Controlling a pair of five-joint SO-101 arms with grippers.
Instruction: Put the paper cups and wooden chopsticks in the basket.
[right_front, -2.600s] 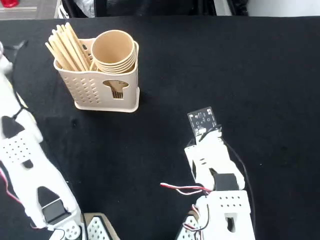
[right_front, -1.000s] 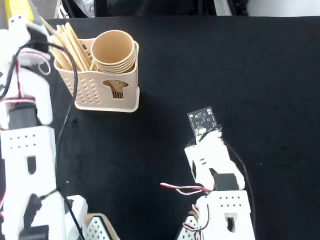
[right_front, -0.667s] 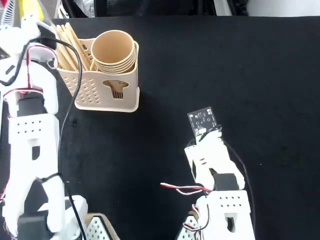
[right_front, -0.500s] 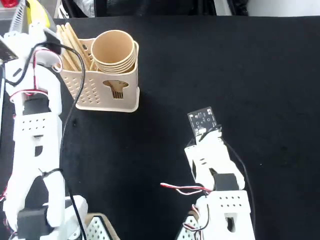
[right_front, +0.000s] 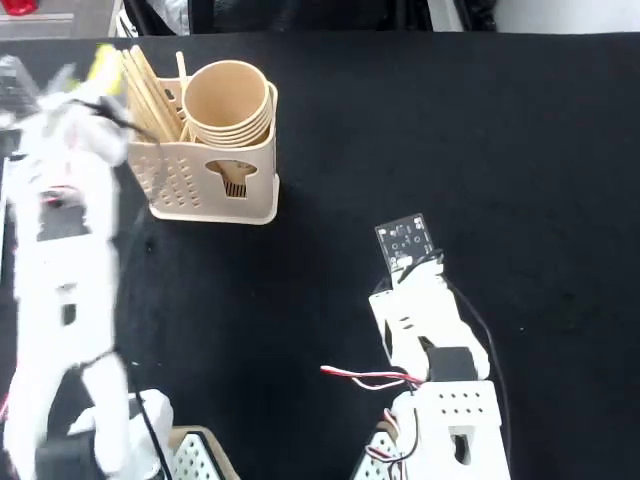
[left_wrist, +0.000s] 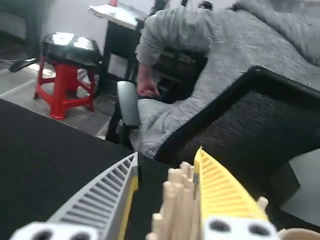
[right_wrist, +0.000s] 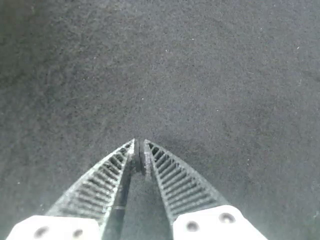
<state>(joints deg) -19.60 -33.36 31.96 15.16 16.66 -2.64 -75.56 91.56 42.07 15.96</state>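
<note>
A beige slotted basket (right_front: 205, 175) stands at the table's back left. It holds a stack of paper cups (right_front: 228, 100) and a bundle of wooden chopsticks (right_front: 148, 85). My left gripper (right_front: 65, 68) is beside the basket's chopstick end, blurred in the high view. In the left wrist view the left gripper (left_wrist: 167, 154) is open, and the chopsticks' ends (left_wrist: 172, 200) lie between its grey and yellow fingers. A cup rim (left_wrist: 300, 234) shows at the corner. My right gripper (right_wrist: 139, 150) is shut on nothing over bare black cloth, under its camera board (right_front: 405, 243).
Black cloth covers the table (right_front: 450, 130), with open room to the right of the basket. Behind the far edge are a black mesh chair (left_wrist: 250, 120) and a red stool (left_wrist: 65, 85).
The left arm swung up from the front left to the basket's chopstick side. Its gripper opened at the chopstick tips, and one more chopstick now stands upright beside the cups. The right arm kept still.
</note>
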